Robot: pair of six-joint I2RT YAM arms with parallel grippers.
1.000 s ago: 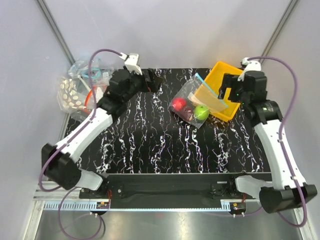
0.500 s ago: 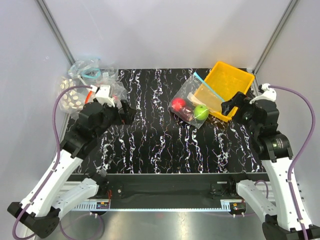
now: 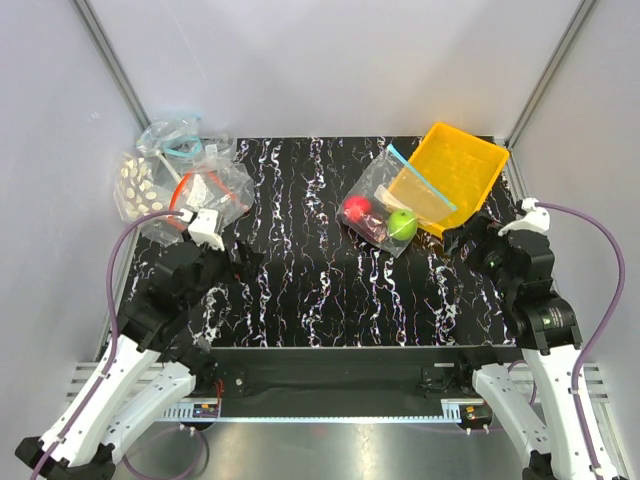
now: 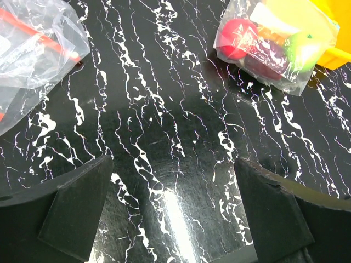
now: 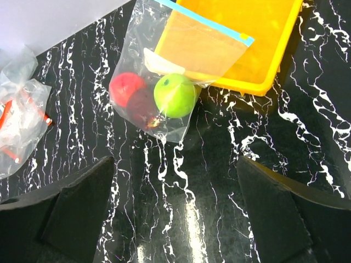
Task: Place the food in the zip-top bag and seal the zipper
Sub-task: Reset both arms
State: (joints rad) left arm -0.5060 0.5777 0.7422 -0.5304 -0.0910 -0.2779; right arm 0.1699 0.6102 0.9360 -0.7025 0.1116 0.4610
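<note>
The clear zip-top bag [image 3: 395, 200] lies at the table's back right, its mouth end resting on the yellow tray. Its teal-blue zipper [image 3: 422, 183] runs across the tray's edge. Inside are the red fruit [image 3: 356, 209], the green fruit [image 3: 402, 223] and the dark maroon fruit [image 3: 377, 228]. In the right wrist view the bag [image 5: 164, 66] shows the red [image 5: 126, 87], green [image 5: 174, 96] and maroon [image 5: 143, 105] fruits and the zipper [image 5: 208, 23]. In the left wrist view the bag [image 4: 277, 46] sits top right. My left gripper [image 4: 175, 211] is open and empty at front left. My right gripper [image 5: 175, 213] is open and empty, right of the bag.
A yellow tray [image 3: 468, 160] stands at the back right corner. Clear bags with red-orange strips [image 3: 205, 190] and a white-dotted bag [image 3: 138, 185] are heaped on the table's back left corner; one shows in the left wrist view [image 4: 33, 44]. The black marbled table [image 3: 320, 290] lies between the arms.
Both arms have drawn back toward the near edge, away from the bag and the tray. The bag and the fruits have not moved.
</note>
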